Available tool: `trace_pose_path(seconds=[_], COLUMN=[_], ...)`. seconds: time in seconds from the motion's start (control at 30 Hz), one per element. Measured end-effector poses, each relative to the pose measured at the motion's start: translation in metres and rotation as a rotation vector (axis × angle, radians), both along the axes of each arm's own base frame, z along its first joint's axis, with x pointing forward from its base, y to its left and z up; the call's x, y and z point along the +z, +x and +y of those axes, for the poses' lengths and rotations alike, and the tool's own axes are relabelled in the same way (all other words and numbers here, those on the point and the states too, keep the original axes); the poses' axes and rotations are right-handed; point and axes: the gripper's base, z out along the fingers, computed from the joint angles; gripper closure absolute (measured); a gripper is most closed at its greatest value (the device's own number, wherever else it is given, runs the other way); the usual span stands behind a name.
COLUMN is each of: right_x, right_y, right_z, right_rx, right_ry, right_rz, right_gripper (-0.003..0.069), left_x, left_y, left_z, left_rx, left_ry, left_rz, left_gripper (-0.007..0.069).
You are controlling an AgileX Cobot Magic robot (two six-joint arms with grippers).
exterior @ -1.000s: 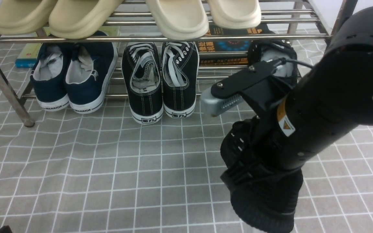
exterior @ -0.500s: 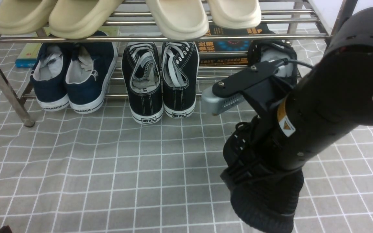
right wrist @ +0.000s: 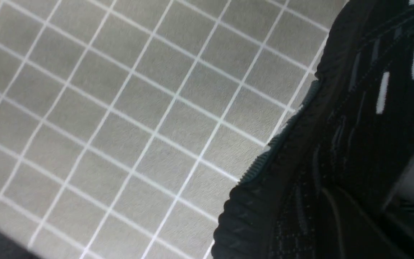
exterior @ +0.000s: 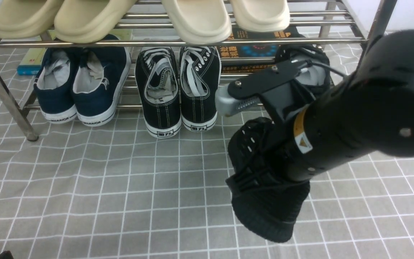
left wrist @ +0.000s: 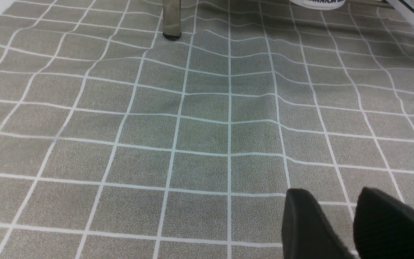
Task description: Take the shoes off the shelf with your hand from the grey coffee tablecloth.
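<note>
grey grid cloth [exterior: 102, 187] w/ steel shelf [exterior: 149, 42], beige slippers [exterior: 92, 18] top tier, navy sneakers [exterior: 97, 90] + blk canvas sneakers [exterior: 197, 95] lower

Lighting evenly and brightly from overhead, laying only a faint, soft shadow on the grey coffee tablecloth [exterior: 120, 187] beside the held shoe [exterior: 264, 208]. Glinting in thin streaks along the shelf [exterior: 178, 43] bars. Losing black knit detail to darkness, and blurring softly at close range in the right wrist view.

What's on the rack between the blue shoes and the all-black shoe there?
The black sneakers with white laces, then a gap showing a book; front view.
</note>
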Motion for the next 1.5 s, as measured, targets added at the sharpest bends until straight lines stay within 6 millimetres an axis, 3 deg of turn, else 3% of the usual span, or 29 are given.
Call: trace_pose_path(seconds=[0.13,0.4,0.57,0.67,0.77,0.83,0.9,1.0,1.2,1.5], right_x=[-0.026,-0.06,-0.079,-0.074,-0.046,-0.034,-0.005,0.011,0.002,-0.032], right_y=[0.013,0.032,0.037,0.038,0.043,0.048,0.066,0.092,0.139,0.175], right_z=[0.006,0.021,0.026,0.026,0.02,0.016,0.0,-0.023,-0.056,-0.066], right_rx=[0.011,0.056,0.0,-0.027,-0.061,-0.07,-0.102,-0.168,-0.257,-0.275], right_ry=[-0.097,-0.184,-0.192,-0.193,-0.221,-0.227,-0.218,-0.19,-0.139,-0.14], right_rz=[-0.037,-0.1,-0.056,-0.045,-0.049,-0.059,-0.103,-0.148,-0.208,-0.24], right_gripper=[0.0648,0.0636,0.0544,0.0406,0.0261,0.023,0.0187,0.0173,0.0172,0.0172], left_x=[0.0,0.0,0.0,0.0,0.0,0.0,0.0,0.0,0.0,0.0], left_y=[0.0,0.0,0.0,0.0,0.0,0.0,0.0,0.0,0.0,0.0], left_z=[0.0,0.0,0.0,0.0,0.0,0.0,0.0,0.0,0.0,0.0], left_rx=[0.0,0.0,0.0,0.0,0.0,0.0,0.0,0.0,0.0,0.0], left_ry=[0.0,0.0,0.0,0.0,0.0,0.0,0.0,0.0,0.0,0.0], left_rz=[0.0,0.0,0.0,0.0,0.0,0.0,0.0,0.0,0.0,0.0], left_gripper=[0.0384,0.0384,0.0384,0.0384,0.0384,0.0384,0.0384,0.0384,0.0384,0.0384])
